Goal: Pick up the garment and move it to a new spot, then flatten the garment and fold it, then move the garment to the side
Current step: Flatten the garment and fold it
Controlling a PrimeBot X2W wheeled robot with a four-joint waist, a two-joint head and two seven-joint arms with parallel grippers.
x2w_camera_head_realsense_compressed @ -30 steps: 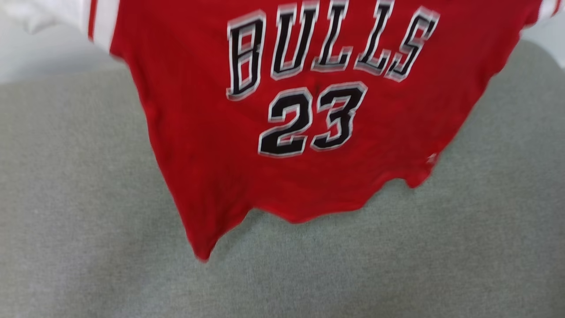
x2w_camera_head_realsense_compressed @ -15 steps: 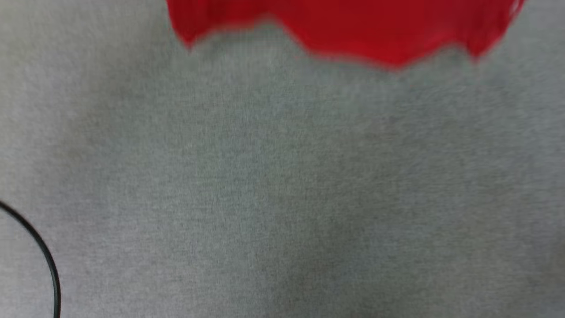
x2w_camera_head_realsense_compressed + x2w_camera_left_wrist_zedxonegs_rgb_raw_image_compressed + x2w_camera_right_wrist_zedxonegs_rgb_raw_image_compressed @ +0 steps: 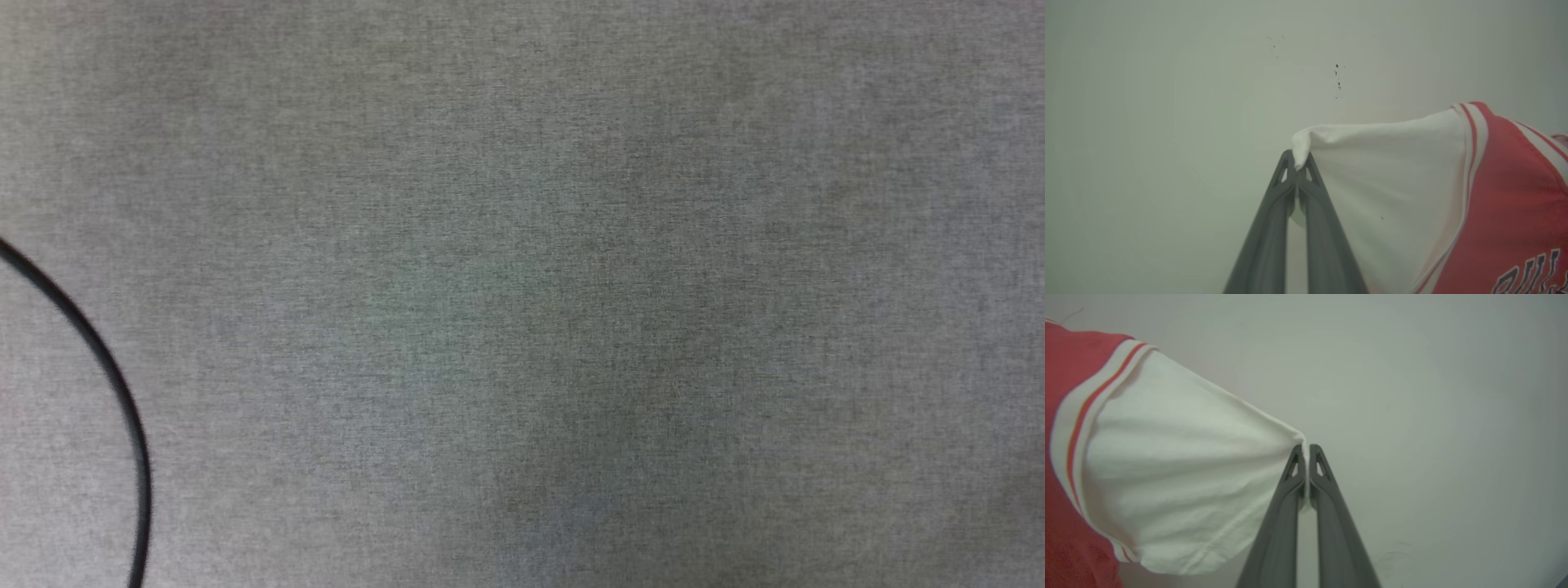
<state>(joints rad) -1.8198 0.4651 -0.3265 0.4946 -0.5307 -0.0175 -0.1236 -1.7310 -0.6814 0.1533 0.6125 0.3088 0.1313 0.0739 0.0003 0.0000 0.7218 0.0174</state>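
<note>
Pinching a white sleeve each, left tool [image 3: 1297, 162] and right tool [image 3: 1306, 452] hold the garment [image 3: 1506, 196] (red body).

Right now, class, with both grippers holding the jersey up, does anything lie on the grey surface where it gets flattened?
Only one thing: a thin black cable curves across the grey surface at the head view's lower left. The left gripper and right gripper are each shut on the garment, at its white sleeves.

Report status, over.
Left claw shut on white sleeve of red jersey-style T-shirt. Right claw shut on other sleeve. Thin black cable on grey fabric surface.
</note>
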